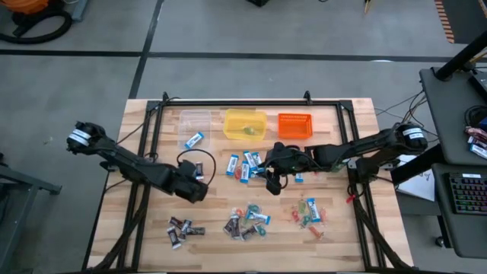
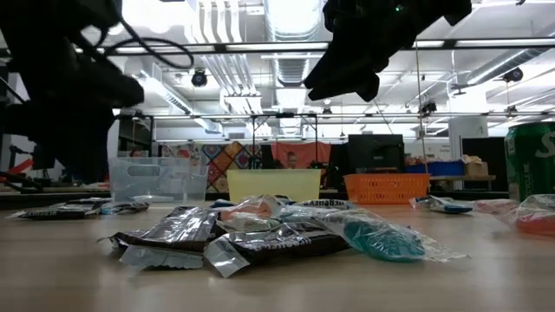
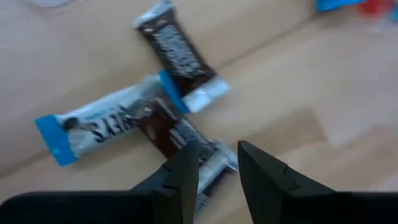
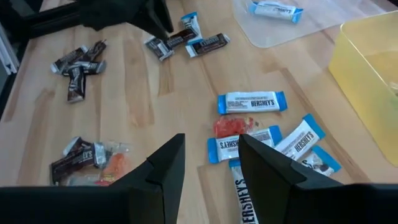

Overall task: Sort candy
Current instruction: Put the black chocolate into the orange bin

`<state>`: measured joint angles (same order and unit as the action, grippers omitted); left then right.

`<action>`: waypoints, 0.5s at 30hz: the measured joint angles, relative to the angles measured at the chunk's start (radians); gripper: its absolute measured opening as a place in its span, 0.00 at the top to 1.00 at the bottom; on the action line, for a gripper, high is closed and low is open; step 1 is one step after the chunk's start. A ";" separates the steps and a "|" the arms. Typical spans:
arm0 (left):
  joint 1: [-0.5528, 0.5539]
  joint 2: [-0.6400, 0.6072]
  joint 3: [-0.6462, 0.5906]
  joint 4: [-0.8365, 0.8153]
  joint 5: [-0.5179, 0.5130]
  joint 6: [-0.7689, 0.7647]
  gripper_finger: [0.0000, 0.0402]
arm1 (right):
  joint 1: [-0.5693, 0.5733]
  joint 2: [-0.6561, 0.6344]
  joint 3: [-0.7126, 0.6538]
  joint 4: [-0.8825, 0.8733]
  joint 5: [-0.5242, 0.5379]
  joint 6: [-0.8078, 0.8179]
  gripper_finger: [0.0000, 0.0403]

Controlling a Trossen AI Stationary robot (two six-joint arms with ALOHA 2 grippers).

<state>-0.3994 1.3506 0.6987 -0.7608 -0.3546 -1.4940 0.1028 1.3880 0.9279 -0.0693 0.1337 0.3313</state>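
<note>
My left gripper (image 3: pixel 217 177) (image 1: pixel 199 183) points down, open by a narrow gap, just above a small group of candy: two dark brown bars (image 3: pixel 174 46) (image 3: pixel 171 134) and a blue-and-white bar (image 3: pixel 93 127) lying flat on the wood. One end of the nearer brown bar shows in the gap below the fingers. My right gripper (image 4: pixel 211 165) (image 1: pixel 271 180) slants down, open and with nothing in it, over a cluster of blue-and-white bars (image 4: pixel 252 102) (image 1: pixel 243 164) and a red sweet (image 4: pixel 233 126). More candy lies in piles near the table's front edge (image 1: pixel 245 222).
A clear tub (image 1: pixel 194 122) holding one blue-and-white bar, a yellow tub (image 1: pixel 245 123) and an orange tub (image 1: pixel 294 125) stand in a row at the far edge. Dark brown bars (image 1: pixel 183 228) and small coloured sweets (image 1: pixel 308 211) lie near the front. A green can (image 2: pixel 531 165) stands at the right.
</note>
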 joint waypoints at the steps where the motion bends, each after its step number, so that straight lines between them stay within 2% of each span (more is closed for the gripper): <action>1: 0.005 0.011 0.000 -0.013 0.003 0.000 0.75 | 0.000 0.001 0.000 0.000 0.000 0.000 0.65; 5: 0.014 0.046 0.000 -0.023 0.016 0.000 0.70 | 0.002 0.003 0.000 -0.003 0.000 0.000 0.66; 15: 0.014 0.085 0.000 -0.023 -0.003 0.004 0.49 | 0.002 0.026 0.000 -0.002 -0.001 0.002 0.66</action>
<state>-0.3859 1.4359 0.6987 -0.7835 -0.3579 -1.4898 0.1047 1.4139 0.9279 -0.0709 0.1329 0.3328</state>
